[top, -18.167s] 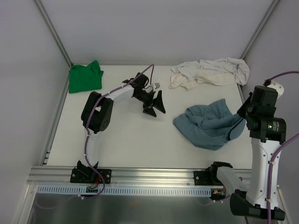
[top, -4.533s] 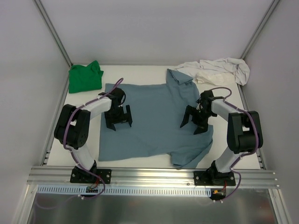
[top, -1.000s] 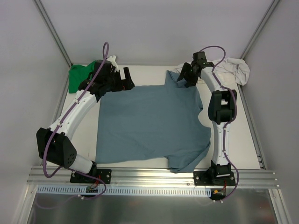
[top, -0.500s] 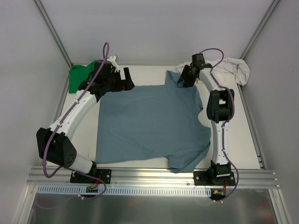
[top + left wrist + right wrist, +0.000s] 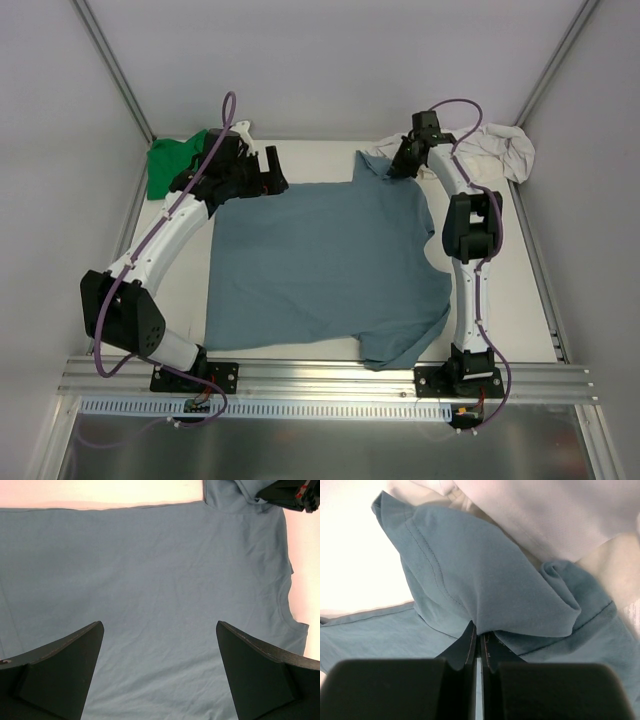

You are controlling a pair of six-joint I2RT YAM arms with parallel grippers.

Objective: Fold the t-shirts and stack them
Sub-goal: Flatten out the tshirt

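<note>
The slate-blue t-shirt (image 5: pixel 320 260) lies spread flat in the middle of the table, its far right sleeve (image 5: pixel 485 575) folded over and bunched. My right gripper (image 5: pixel 393 168) is shut on a pinch of that sleeve fold (image 5: pixel 477 630). My left gripper (image 5: pixel 270 175) hovers wide open over the shirt's far left part, nothing between its fingers (image 5: pixel 159 625); blue cloth (image 5: pixel 150 570) fills its view. The green t-shirt (image 5: pixel 170 165) sits folded at the far left corner. The cream t-shirt (image 5: pixel 480 150) lies crumpled at the far right, touching the blue sleeve (image 5: pixel 545 510).
Grey walls and metal frame posts (image 5: pixel 115 70) close in the table on three sides. The near aluminium rail (image 5: pixel 320 380) carries both arm bases. The blue shirt's near right sleeve sticks out over the table's near edge beside the right base.
The right gripper's jaws have closed on the blue shirt's bunched far right sleeve. The left arm has moved and risen, and the blue shirt has gone from crumpled to spread flat.
</note>
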